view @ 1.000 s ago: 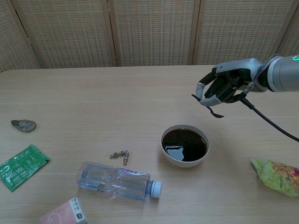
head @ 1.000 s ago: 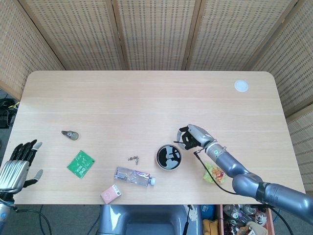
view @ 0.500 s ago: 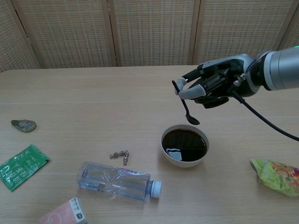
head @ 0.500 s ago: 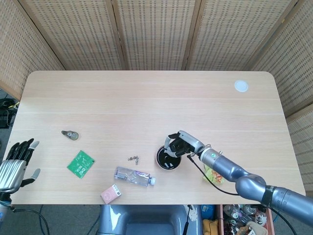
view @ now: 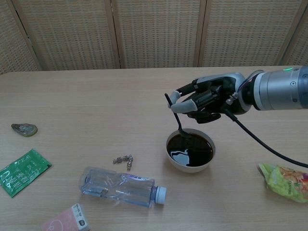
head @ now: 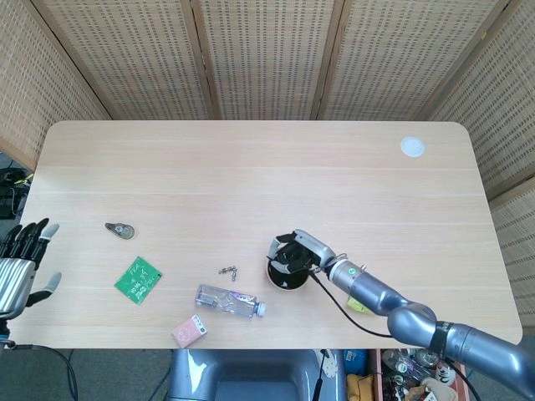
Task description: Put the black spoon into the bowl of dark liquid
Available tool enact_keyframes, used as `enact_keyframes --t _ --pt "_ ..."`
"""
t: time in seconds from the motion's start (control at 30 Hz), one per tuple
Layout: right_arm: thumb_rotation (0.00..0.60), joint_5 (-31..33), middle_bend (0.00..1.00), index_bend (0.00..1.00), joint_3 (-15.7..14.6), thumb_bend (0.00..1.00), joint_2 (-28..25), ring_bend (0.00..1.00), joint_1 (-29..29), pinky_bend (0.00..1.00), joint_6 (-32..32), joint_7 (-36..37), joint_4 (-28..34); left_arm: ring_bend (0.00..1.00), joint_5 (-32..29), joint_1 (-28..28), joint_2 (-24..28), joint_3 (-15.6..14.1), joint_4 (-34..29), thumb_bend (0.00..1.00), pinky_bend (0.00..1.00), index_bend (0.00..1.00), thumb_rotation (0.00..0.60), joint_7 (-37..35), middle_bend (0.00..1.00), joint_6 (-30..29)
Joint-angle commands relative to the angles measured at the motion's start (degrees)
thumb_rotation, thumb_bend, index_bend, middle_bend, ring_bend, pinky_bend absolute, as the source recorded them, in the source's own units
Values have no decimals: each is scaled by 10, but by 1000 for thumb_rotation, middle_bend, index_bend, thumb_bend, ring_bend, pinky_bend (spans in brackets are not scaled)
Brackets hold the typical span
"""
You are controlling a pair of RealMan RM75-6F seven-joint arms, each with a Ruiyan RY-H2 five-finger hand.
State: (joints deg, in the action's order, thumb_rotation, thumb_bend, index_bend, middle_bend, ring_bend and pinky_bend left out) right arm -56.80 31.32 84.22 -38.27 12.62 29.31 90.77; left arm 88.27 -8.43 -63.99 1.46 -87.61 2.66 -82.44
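Right hand (view: 204, 98) pinches the black spoon (view: 175, 115) by its handle, with the spoon's lower end dipped at the rim of the bowl of dark liquid (view: 190, 150), where the surface ripples. Left hand (head: 18, 271) hangs off the table's left edge, fingers spread and holding nothing. Pale wood table (head: 251, 167) stands before woven cane screens (head: 259, 58); on it lie a clear plastic bottle (view: 120, 186), a green packet (view: 21, 172), a pink box (view: 65, 220), a short metal chain (view: 123, 159), a small grey-green object (view: 24, 128), a yellow-green snack bag (view: 284, 181) and a white disc (head: 412, 147). Half a second ago the spoon hung above the bowl; since then the right hand has come lower and further left over it, and the left hand has slid further out of frame
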Motion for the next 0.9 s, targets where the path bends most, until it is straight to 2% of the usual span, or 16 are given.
enact_keyframes --t 0.03,0.57,0.9 --pt "600 -1 877 733 -10 679 10 880 -8 1000 12 0 -11 0 0 0 0 -1 -2 370 0 0 600 1 0 1" --pt "600 26 877 736 -70 679 62 880 -56 1000 72 -12 -77 0 -3 4 -5 -9 5 369 0 0 600 -6 0 5" --pt "600 37 877 738 -98 682 71 880 -72 1000 86 -24 -96 0 -4 7 -7 -11 9 370 0 0 600 -10 0 3"
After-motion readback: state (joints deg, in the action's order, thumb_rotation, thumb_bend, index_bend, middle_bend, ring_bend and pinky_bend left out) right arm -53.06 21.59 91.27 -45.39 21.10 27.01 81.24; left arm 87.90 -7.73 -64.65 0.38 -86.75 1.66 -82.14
